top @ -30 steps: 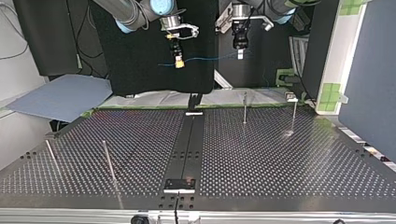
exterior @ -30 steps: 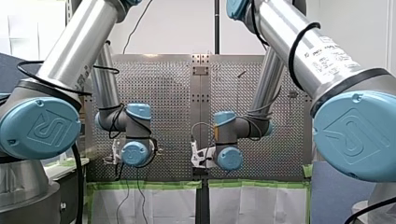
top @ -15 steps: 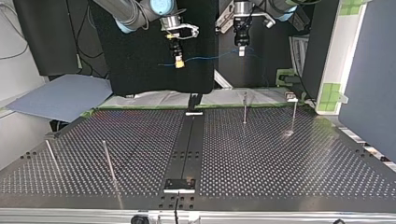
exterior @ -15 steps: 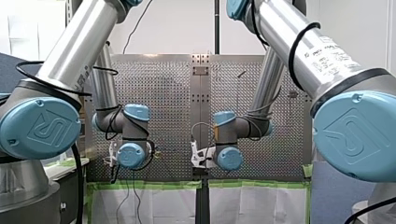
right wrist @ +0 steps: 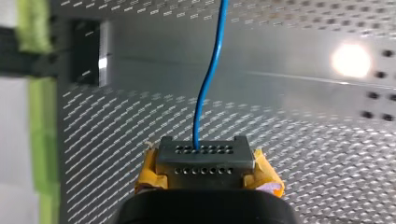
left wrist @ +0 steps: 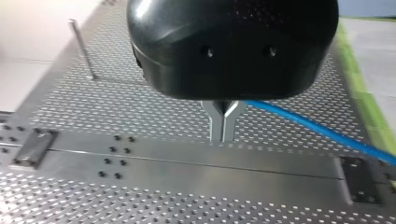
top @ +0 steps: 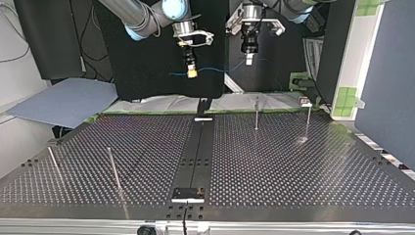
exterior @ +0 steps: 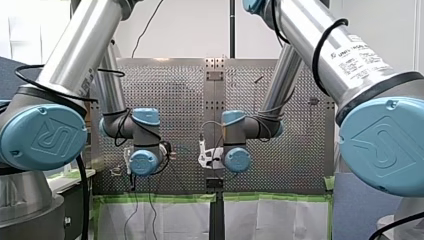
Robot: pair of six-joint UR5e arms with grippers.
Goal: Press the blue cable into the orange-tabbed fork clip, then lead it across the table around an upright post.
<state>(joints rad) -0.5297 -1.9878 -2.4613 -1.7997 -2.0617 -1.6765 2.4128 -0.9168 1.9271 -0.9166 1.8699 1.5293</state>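
Clamping blue cable (right wrist: 204, 93), right pincer (right wrist: 205, 150), wrist view

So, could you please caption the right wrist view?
Right gripper shut on the blue cable over the perforated table.

Only txt: "UNIVERSAL ROBOTS" on my right arm (exterior: 327, 47); UR logo on joint cap (exterior: 42, 141).

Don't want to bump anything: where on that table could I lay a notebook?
Roomiest: top view's right half, between centre rail, near edge and far posts. Left half has two near posts. Crowded: far edge, where left gripper and right gripper hold the blue cable.
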